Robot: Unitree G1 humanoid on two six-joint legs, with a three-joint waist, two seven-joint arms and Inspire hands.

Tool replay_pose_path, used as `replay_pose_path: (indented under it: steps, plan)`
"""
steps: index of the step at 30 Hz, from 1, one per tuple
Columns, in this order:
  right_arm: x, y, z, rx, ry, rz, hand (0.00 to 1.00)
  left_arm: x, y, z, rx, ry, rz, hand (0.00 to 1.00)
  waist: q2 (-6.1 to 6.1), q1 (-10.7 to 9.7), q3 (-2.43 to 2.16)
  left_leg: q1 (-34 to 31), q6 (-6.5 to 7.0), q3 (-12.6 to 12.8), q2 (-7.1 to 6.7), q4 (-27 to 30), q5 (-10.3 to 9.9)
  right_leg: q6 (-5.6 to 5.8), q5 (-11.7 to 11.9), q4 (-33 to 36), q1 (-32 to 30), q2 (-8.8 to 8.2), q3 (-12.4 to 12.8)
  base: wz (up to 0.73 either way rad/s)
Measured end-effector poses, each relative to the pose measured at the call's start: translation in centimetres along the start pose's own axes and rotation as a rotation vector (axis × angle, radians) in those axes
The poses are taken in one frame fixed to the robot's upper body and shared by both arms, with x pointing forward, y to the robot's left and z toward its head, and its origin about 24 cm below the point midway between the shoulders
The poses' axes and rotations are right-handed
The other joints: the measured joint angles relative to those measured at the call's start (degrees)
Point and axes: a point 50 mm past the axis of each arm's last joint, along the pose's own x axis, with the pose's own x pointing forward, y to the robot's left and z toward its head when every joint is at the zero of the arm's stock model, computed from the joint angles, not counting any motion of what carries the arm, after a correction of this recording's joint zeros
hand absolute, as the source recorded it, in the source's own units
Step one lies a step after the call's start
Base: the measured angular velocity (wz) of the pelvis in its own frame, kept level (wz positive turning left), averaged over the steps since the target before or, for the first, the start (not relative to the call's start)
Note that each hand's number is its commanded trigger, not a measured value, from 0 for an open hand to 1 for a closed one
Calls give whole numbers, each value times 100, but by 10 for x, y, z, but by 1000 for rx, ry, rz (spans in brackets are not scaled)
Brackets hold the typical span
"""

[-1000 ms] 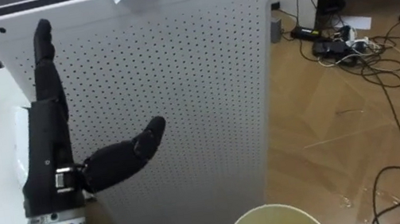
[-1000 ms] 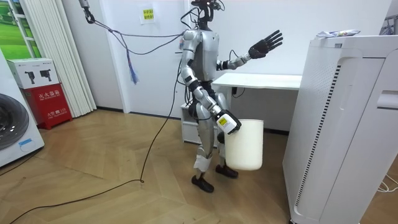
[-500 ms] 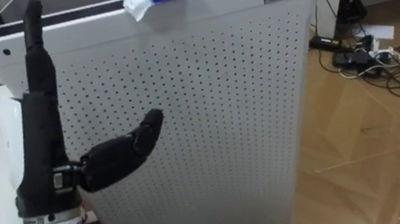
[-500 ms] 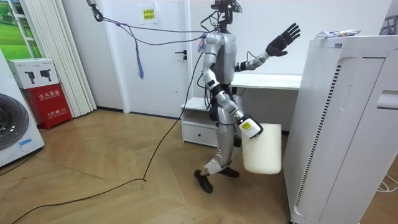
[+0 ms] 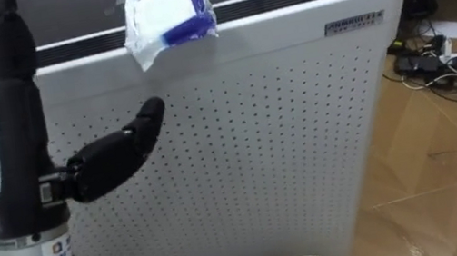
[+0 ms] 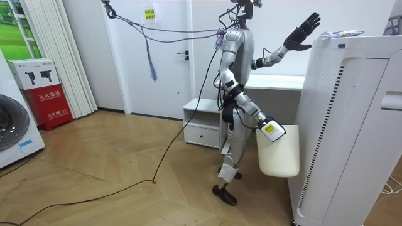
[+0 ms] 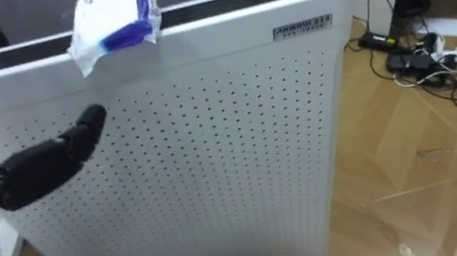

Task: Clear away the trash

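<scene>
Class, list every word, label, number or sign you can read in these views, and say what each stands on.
Nothing reads clearly enough to quote.
Small dark label on the white perforated air purifier's front: blurred.
Blue print on the crumpled white plastic packet lying on its top: blurred.
White characters on the red box by the washing machine: too small.
Yellow-green sign high at the room's back: too small.

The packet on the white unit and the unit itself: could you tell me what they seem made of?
Packet: probably thin plastic film, white and blue, crinkled and slightly glossy. Unit: matte white plastic or painted sheet metal, with an evenly perforated front; the look leaves open which.
</scene>
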Motion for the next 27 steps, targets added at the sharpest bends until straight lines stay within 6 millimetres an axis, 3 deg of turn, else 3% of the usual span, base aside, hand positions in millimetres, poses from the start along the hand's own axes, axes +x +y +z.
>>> replay_pose_path:
  steps: [11, 14, 17, 22, 27]
  plan:
    - [-2, 7, 3, -83, -8, 100, 100, 5, 1, 3, 127, -63, -10, 0, -21, -19, -12, 469, -34, -268, 5, -437, 33, 49, 70, -670, 525, 138, 28, -3]
    - [-2, 7, 2, -87, -4, 113, 100, 6, 2, 8, 152, -110, -5, 0, -4, -41, -3, 512, -35, -290, 15, -451, 33, 44, 110, -839, 682, 161, 38, 4]
    - [-3, 6, 1, -106, 0, 118, 100, 7, 4, 10, 180, -145, -17, 0, 73, -25, 44, 569, -36, -398, 26, -460, 34, 41, 111, -794, 662, 181, 34, 6]
    - [-3, 6, 2, -133, 2, 131, 100, 9, 6, 12, 184, -168, -25, 0, 133, -57, 72, 587, -39, -393, 13, -559, 35, 54, 127, -990, 761, 192, 138, 2]
    - [-3, 7, 5, -151, -10, 147, 100, 9, 5, 11, 194, -164, -53, 0, 149, -111, 72, 580, -39, -366, 22, -590, 35, 60, 135, -991, 763, 202, 177, 0]
